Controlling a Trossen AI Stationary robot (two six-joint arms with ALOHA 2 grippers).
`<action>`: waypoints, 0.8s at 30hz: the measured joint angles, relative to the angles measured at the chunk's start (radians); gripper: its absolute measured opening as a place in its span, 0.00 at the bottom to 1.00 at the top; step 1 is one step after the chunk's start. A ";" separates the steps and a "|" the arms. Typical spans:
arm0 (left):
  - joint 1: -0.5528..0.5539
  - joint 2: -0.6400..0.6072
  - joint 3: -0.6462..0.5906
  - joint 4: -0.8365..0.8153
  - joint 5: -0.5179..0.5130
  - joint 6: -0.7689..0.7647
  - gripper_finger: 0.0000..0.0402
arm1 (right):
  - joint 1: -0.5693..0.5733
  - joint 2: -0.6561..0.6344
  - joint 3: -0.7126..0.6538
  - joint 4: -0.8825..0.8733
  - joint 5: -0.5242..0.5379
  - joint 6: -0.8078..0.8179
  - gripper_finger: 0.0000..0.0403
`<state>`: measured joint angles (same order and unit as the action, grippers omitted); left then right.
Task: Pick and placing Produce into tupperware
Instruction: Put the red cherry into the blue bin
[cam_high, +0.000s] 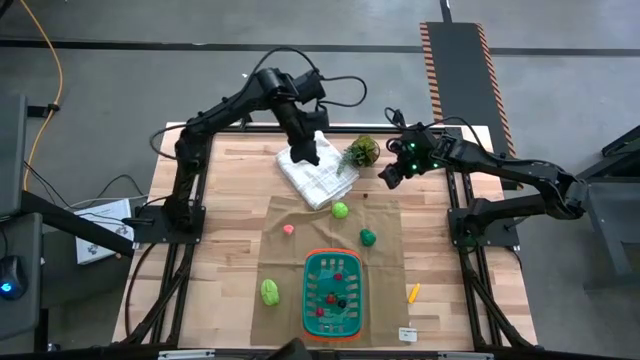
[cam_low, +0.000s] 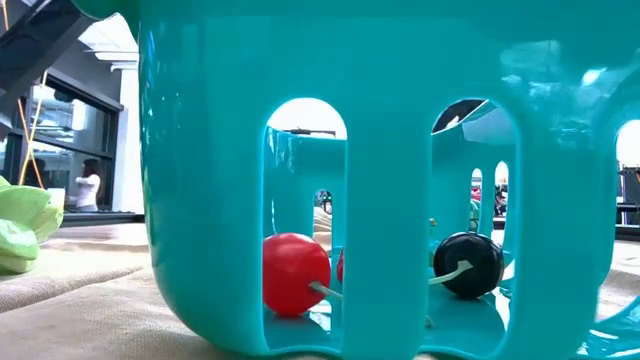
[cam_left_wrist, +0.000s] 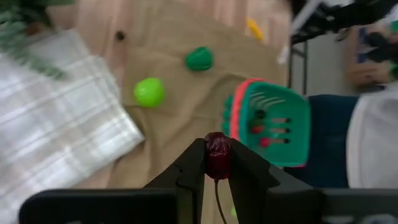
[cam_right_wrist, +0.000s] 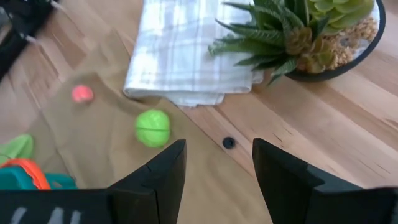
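A: Where is the left gripper (cam_left_wrist: 217, 180) right now?

B: Over the folded white plaid cloth (cam_high: 315, 168) at the far middle of the table (cam_high: 225, 215). Its fingers are clamped on a small dark red cherry-like piece (cam_left_wrist: 218, 155) with a thin stem hanging below.

A: And the right gripper (cam_right_wrist: 217, 171)?

B: It hangs near the far right, just beside the potted plant (cam_high: 362, 151), fingers parted with nothing between them.

A: The basket?

B: The green basket (cam_high: 333, 291) with the red-orange rim sits at the near middle on the brown cloth (cam_high: 385, 225). The low view shows a red ball (cam_low: 295, 272) and a dark ball (cam_low: 470, 263) with pale stems inside it.

A: What produce is loose?

B: A light green round piece (cam_high: 340, 209) just near the white cloth, a darker green piece (cam_high: 368, 236) to its right and nearer, a small pink one (cam_high: 289, 229) to the left, a leafy pale green piece (cam_high: 270, 291) left of the basket, and an orange carrot-like piece (cam_high: 412, 292) on bare wood to the right.
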<state>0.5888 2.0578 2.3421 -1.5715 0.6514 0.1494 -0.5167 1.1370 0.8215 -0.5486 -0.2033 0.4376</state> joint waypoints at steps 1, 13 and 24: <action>-0.002 -0.013 0.000 0.000 0.014 -0.001 0.13 | 0.000 0.000 0.000 0.007 0.000 0.009 0.44; -0.048 -0.219 0.000 0.000 -0.043 -0.025 0.13 | 0.019 0.000 0.000 0.024 0.002 0.084 0.44; -0.269 -0.335 0.000 0.001 -0.232 -0.073 0.13 | 0.098 0.000 0.000 0.031 0.041 0.142 0.44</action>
<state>0.3195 1.7228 2.3421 -1.5708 0.4196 0.0767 -0.4185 1.1370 0.8215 -0.5174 -0.1618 0.5796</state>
